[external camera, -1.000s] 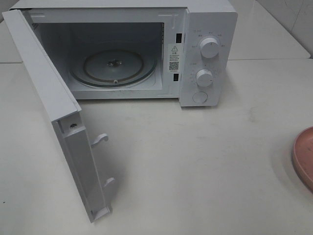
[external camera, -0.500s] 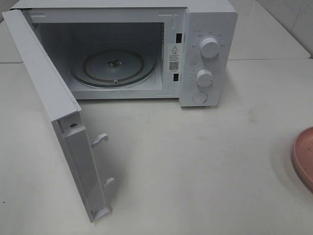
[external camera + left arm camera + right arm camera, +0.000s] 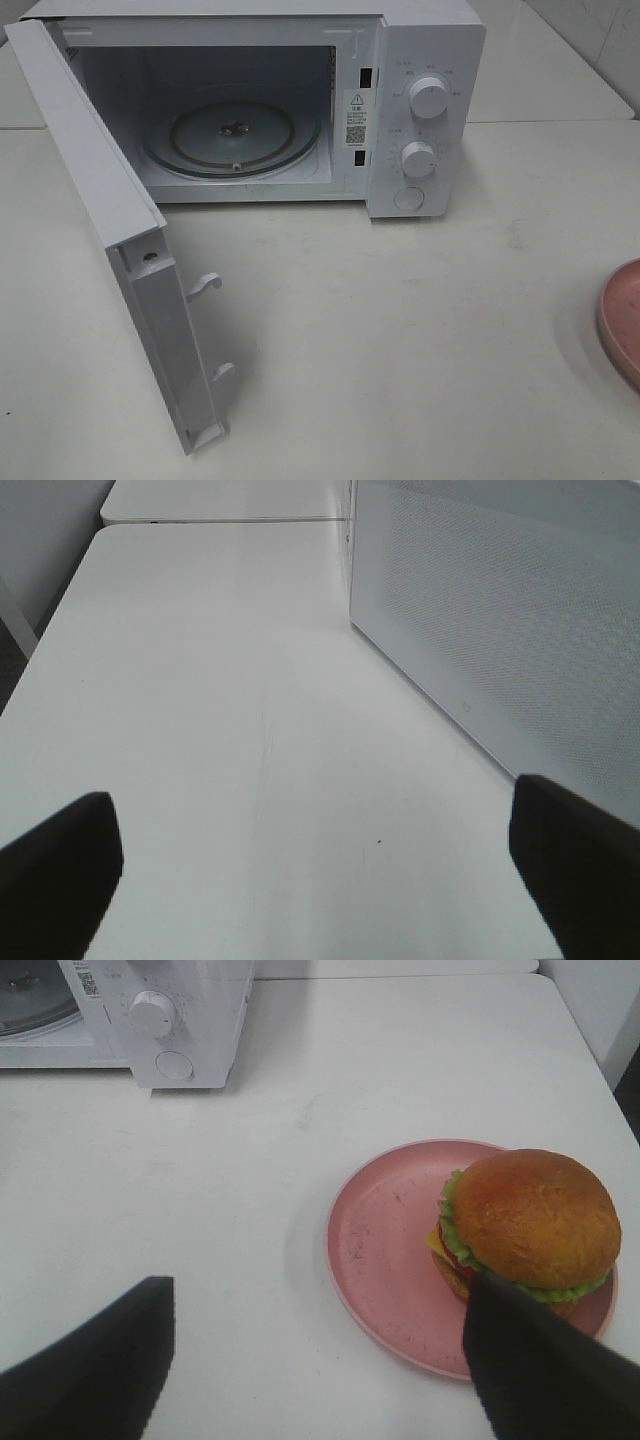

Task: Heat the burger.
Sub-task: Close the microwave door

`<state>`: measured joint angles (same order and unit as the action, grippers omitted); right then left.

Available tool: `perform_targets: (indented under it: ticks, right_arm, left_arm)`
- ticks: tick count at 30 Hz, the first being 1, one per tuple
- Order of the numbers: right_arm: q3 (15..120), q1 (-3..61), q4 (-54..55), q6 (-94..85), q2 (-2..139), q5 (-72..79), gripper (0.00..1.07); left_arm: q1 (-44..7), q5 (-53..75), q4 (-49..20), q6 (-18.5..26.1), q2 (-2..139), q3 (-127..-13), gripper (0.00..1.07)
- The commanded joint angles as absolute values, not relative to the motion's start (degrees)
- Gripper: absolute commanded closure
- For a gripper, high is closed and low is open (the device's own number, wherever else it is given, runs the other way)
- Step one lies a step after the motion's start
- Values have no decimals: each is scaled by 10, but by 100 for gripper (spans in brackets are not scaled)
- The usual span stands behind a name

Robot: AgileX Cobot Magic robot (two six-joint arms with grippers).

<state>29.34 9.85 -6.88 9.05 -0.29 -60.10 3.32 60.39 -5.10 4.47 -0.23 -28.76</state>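
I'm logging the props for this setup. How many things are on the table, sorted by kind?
Microwave: 1, door open
Pink plate: 1
Burger: 1, on the plate
Total: 3

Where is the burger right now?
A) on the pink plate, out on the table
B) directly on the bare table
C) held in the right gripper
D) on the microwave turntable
A: in the right wrist view the burger sits on the pink plate, out on the table away from the microwave, whose turntable is bare; the open right gripper holds nothing.
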Motion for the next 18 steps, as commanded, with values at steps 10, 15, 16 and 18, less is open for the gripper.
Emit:
perform_targets:
  ticks: [10,15,16,18]
  right_arm:
    - [292,94,-68,88,-18,-597,32]
    - [292,94,-68,88,-18,-597,32]
    - [292,94,-68,88,-18,-597,32]
    - [292,94,-68,88,-18,-597,32]
  left_arm:
    - [29,510,-55,40,57,-307,33]
    - [29,477,-50,40,120,-307,56]
    - [29,465,-50,40,147,-307,65]
    - [29,452,-50,40,175,-307,77]
